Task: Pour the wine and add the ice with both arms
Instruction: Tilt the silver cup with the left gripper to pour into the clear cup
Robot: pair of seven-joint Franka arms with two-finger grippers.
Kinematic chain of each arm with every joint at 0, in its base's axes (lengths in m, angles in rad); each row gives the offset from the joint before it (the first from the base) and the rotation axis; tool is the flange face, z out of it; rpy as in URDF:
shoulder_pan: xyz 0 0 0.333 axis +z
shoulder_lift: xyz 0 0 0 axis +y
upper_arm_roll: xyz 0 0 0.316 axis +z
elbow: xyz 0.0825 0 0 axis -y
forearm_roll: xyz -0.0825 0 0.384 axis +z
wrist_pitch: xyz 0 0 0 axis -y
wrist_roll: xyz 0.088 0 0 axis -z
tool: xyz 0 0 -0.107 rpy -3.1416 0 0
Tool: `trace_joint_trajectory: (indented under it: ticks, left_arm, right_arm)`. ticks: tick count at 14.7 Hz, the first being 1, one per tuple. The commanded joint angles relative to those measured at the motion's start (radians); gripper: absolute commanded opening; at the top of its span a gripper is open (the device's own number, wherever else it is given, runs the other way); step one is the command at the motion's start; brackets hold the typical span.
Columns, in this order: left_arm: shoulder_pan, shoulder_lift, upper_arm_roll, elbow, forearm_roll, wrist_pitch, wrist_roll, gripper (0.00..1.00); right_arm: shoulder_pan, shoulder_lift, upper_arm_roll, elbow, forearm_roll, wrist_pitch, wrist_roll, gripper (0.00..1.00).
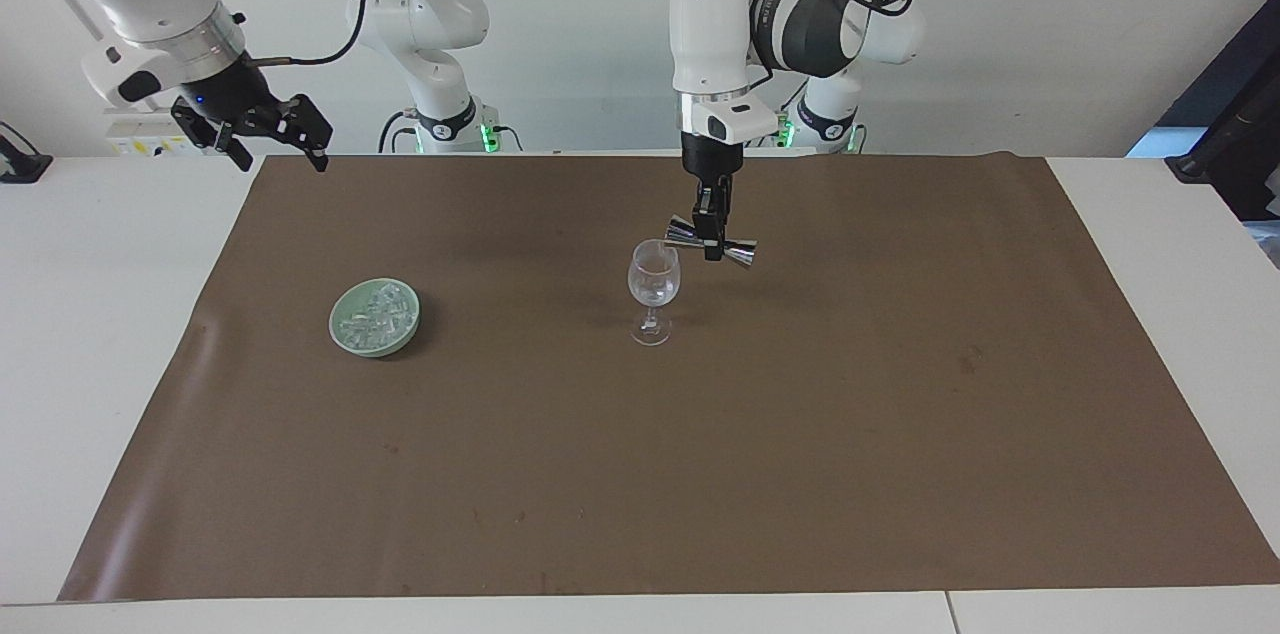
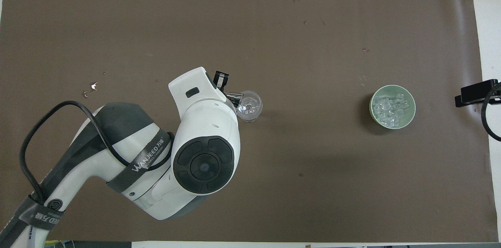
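Jigger (image 1: pixel 711 243) is lying sideways, clamped in our left tool (image 1: pixel 713 236), nearly clipping the glass (image 1: pixel 653 286) rim; right tool (image 1: pixel 268 131) is waiting, spread.

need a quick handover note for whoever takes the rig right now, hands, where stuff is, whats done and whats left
Left hand: shut on the jigger, held on its side just above and beside the rim of the wine glass, one end toward the glass.
Right hand: open, empty, waiting in the air over the table edge at the right arm's end.
Wine glass: upright mid-mat; clear glints show in it, no coloured liquid visible.
Ice: heaped in the green bowl, toward the right arm's end.
Done: jigger brought to the glass.
Left: finish the pour, set the jigger down, move ice to the glass.
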Motion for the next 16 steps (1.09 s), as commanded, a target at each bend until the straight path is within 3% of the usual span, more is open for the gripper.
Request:
trace_joint_trajectory:
  ticks: [1,12,16]
  left_arm:
    - [-0.031,0.035,0.007,0.049,0.063,-0.051,-0.042,0.0]
    - [-0.036,0.038,0.001,0.049,0.067,-0.054,-0.151,0.0]
    - [0.019,0.03,0.004,0.044,-0.103,-0.027,-0.137,0.0]
  right_arm:
    - [-0.015,-0.015,0.007,-0.012,0.008,-0.007,-0.023,1.0]
    - [-0.015,-0.015,0.007,-0.012,0.008,-0.006,-0.023,1.0]
    - [-0.026,-0.015,0.005,-0.012,0.008,-0.007,-0.024,1.0]
